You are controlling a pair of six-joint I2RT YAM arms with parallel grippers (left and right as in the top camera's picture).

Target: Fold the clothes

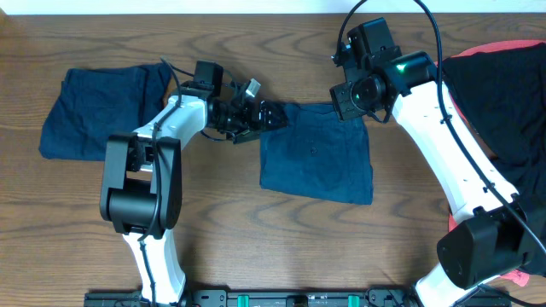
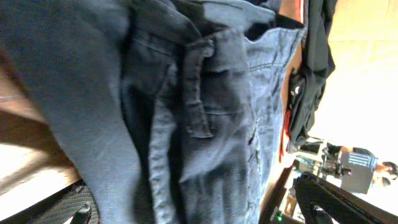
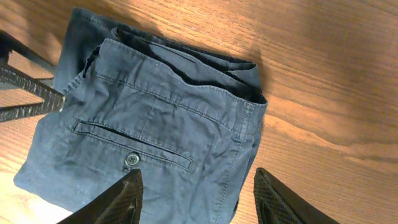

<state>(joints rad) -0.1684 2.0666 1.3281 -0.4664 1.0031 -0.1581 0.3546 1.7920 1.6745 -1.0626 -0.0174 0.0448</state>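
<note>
Folding shorts [image 1: 316, 158] | location: table centre, lying flat | left gripper [image 1: 270, 116]: spread, cloth between fingers, far left corner | right gripper [image 3: 198, 177]: spread, empty, over far right corner | handling: soft, light, limp; pinch waistband corners

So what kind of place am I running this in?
Probably a robot lab bench set up for laundry folding: wood-grain tabletop, folded navy-blue fabric shorts laid flat, and a heap of dark and red garments at the right edge.
</note>
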